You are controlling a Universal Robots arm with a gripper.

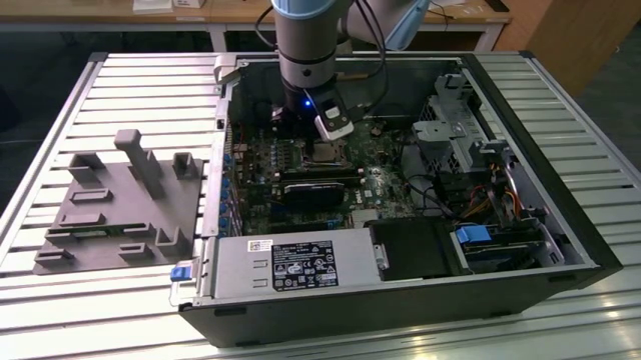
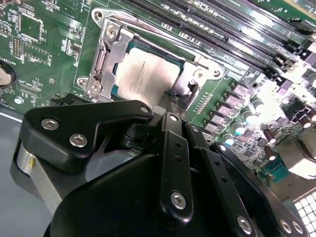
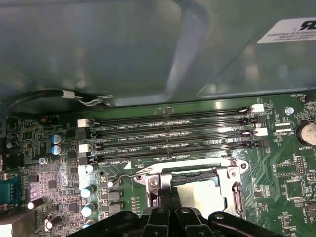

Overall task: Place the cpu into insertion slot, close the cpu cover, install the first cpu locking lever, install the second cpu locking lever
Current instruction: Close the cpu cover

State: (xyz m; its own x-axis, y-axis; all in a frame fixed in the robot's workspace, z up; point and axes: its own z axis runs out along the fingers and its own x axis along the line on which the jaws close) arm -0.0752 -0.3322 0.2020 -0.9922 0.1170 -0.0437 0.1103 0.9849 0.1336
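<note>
Computer case (image 1: 255, 82) on tabletop (image 1: 130, 82); fixture plate (image 1: 120, 202) beside it, at exterior view's left. Motherboard (image 1: 386, 191) and power supply (image 1: 290, 266) in case. Cpu (image 2: 145, 74) in insertion slot (image 3: 190, 176), cpu cover (image 2: 113, 49) over it. Memory slots (image 3: 168, 136) beside slot. Claw (image 2: 174, 98) above slot edge.

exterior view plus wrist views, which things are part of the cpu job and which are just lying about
Part of the job:
cpu
cpu cover
locking lever
gripper

Just lying about:
memory slots
power supply
grey fixture plate beside the case
</note>
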